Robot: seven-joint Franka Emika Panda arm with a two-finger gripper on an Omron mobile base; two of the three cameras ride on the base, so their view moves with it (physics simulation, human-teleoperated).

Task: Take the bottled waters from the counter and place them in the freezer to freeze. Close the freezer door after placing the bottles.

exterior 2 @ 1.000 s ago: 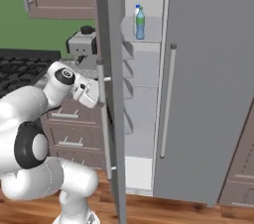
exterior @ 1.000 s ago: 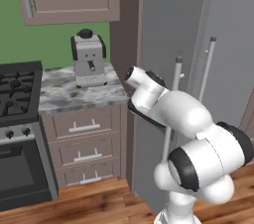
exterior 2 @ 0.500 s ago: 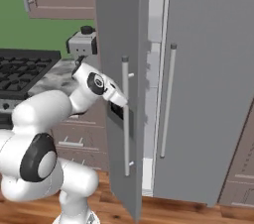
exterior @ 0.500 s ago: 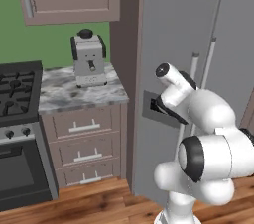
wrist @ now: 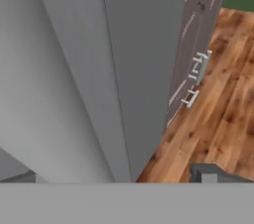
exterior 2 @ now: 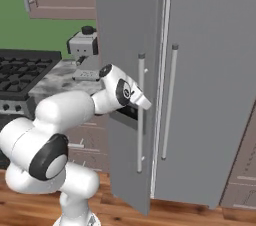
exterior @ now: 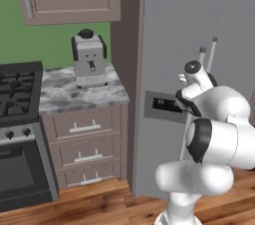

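Note:
The freezer door [exterior 2: 125, 30] stands a narrow crack from shut, and its dark dispenser inset [exterior: 162, 105] faces the room. My gripper [exterior 2: 142, 102] is at the door's long silver handle [exterior 2: 140, 112], reaching over to its right side. In the hand view the grey door face [wrist: 64, 69] is very close, and the two fingertips [wrist: 209, 172] sit far apart with the door's handle between them, so the gripper is open. The bottled waters are hidden behind the door. The marbled counter [exterior: 74, 94] lies left of the fridge.
A black-and-silver coffee machine [exterior: 88, 59] stands on the counter. The black gas stove [exterior: 17, 82] is further left. The plain right-hand door [exterior 2: 215, 70] is shut. Brown drawers [exterior: 84, 127] sit under the counter, with wooden floor [wrist: 218, 104] below.
The freezer door has swung from wide open to almost shut, my arm following it to the right. The green-capped bottle seen on an inner shelf is now covered by the door.

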